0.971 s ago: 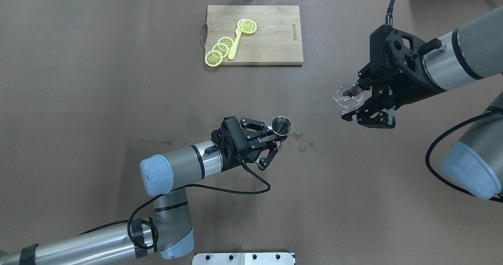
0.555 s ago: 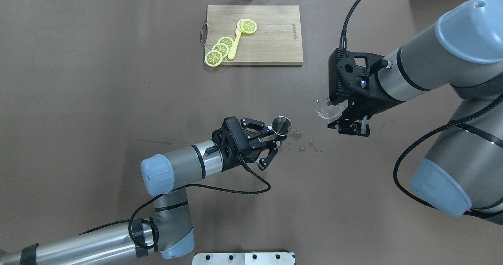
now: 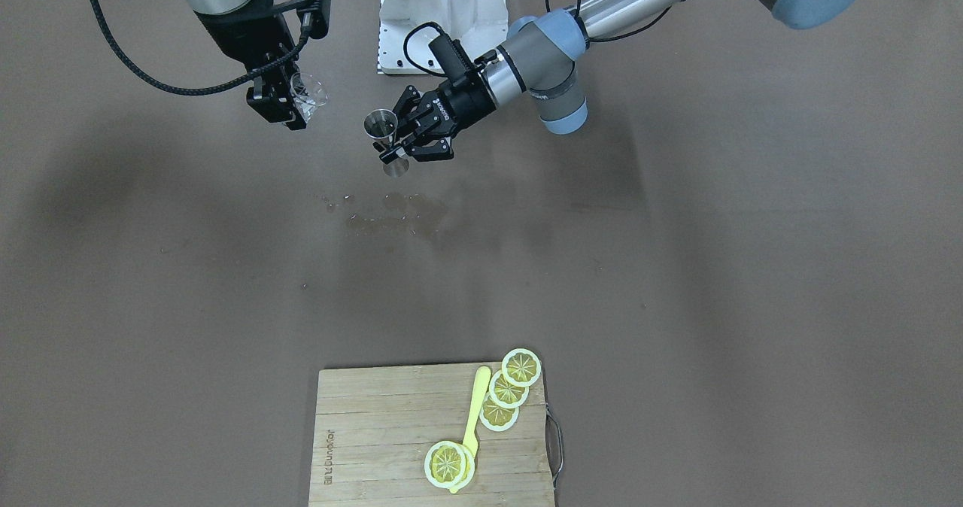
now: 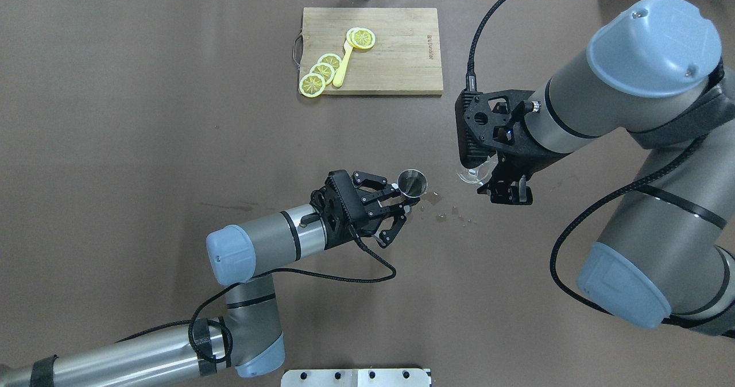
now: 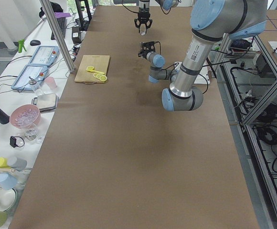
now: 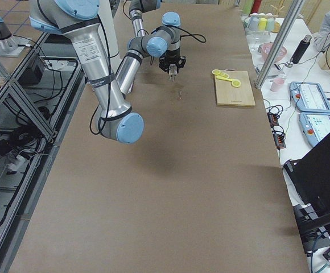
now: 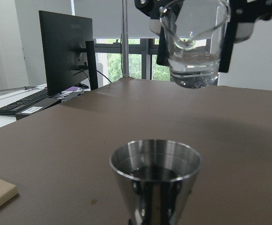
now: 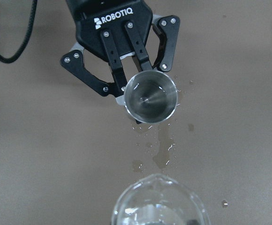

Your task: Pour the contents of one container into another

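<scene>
Desk: brown surface carrying all items
Cutting board: wooden, at the far edge of the desk, well apart from both arms
Right end effector: fingers clamped on a glass beaker, held raised above the desk
Left end effector: fingers pinching a metal jigger at its narrow waist
Glass beaker: roughly upright, clear liquid inside, near the jigger and higher than its rim
Metal jigger: upright, mouth up, a little liquid at the bottom
Wet patch: droplets on the desk just beside the jigger
Lemon slices: on the board, beside a yellow utensil
</scene>
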You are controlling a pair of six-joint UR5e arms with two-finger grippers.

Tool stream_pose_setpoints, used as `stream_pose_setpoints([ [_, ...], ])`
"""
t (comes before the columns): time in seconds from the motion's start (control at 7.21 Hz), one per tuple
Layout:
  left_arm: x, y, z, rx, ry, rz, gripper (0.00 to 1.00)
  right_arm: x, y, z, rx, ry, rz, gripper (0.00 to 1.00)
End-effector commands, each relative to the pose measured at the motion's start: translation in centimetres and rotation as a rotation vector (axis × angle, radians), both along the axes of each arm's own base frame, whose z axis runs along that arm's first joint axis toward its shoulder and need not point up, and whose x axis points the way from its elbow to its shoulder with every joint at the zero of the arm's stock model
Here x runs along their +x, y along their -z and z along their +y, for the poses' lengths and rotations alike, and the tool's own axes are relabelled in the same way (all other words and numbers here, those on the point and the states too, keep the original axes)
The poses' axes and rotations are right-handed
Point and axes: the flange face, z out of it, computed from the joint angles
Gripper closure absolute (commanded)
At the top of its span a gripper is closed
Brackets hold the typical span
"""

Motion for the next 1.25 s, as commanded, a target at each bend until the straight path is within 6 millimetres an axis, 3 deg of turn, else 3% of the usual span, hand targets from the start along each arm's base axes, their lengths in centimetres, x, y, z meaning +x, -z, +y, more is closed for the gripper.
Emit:
stream_pose_setpoints([
  [0.0, 0.0, 0.0, 0.0, 0.003, 0.002, -0.001, 1.00, 0.0, -0.1, -0.1, 0.010, 0.015, 0.015, 1.00],
  [1.11, 0.1, 0.2, -0.1, 0.014, 0.009, -0.012, 1.00, -0.6, 1.6, -0.7, -0.032, 0.008, 0.103, 1.00],
])
